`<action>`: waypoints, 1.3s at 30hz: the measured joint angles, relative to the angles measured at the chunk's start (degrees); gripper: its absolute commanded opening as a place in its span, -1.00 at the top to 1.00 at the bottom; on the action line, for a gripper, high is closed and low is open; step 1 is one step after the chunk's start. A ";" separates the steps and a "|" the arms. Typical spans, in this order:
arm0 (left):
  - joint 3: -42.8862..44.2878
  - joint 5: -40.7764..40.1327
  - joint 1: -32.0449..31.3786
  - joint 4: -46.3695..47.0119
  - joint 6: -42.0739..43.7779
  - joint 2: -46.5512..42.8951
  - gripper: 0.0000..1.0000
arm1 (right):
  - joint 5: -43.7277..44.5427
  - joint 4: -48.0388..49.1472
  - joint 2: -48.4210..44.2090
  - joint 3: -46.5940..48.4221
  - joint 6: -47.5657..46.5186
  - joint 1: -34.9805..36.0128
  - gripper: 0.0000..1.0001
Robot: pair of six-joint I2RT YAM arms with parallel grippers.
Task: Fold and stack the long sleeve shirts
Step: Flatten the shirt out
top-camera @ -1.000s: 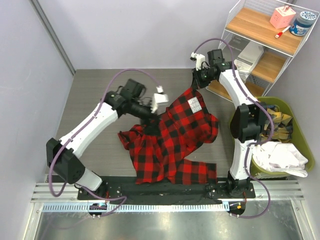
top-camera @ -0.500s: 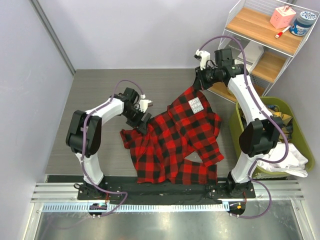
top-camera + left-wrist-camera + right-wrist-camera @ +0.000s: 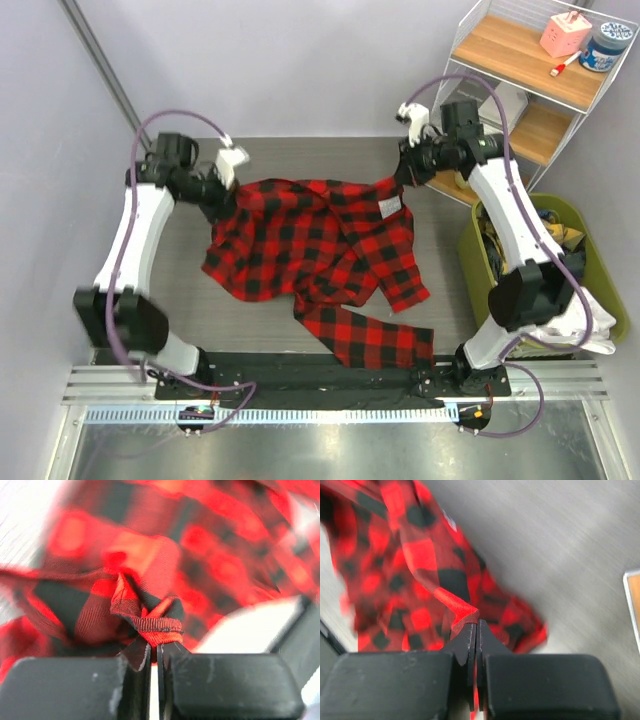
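Note:
A red-and-black checked long sleeve shirt [image 3: 320, 245] hangs stretched between my two grippers above the table, its white lettered patch [image 3: 390, 203] near the right end. At the shirt's upper left corner my left gripper [image 3: 222, 190] is shut on a bunched hem fold [image 3: 156, 629]. My right gripper [image 3: 405, 172] is shut on the upper right corner, where a red edge [image 3: 465, 614] sits pinched between the fingertips. One sleeve [image 3: 365, 335] trails down toward the near edge of the table.
A green bin [image 3: 592, 262] holding more clothes, a white garment [image 3: 560, 315] draped over its rim, stands at the right. A wire-and-wood shelf [image 3: 520, 70] with a pink item and a blue-lidded jar stands at the back right. Grey walls close in the left and back.
My left gripper shut on the shirt's edge and swung back and to the left, pulling the cloth wide. The right gripper kept its hold and shifted slightly right. The shirt went from bunched to spread.

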 measured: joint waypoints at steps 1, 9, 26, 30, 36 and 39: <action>-3.02 0.59 -1.42 -2.23 4.26 -5.07 0.76 | 0.02 -0.52 -1.70 -2.08 -1.22 0.00 0.98; -43.25 -9.40 -3.41 -15.96 26.10 -29.62 -0.33 | 2.47 -7.32 -16.06 -28.81 -12.59 1.05 0.98; -36.52 -7.21 3.26 -9.33 10.84 -18.29 -0.46 | 3.41 -6.93 -12.83 -29.40 -12.48 2.38 0.98; -38.80 -11.19 -3.58 -2.19 2.34 -17.66 -0.52 | 3.34 -6.40 -12.52 -28.76 -11.32 2.38 0.98; -38.80 -17.90 -13.44 8.55 -7.65 -13.55 -0.54 | 3.23 -5.99 -11.85 -28.39 -10.23 2.38 0.98; -36.46 -20.02 -14.01 10.82 -11.52 -8.70 -0.56 | 3.21 -5.90 -11.74 -28.28 -9.79 2.38 0.98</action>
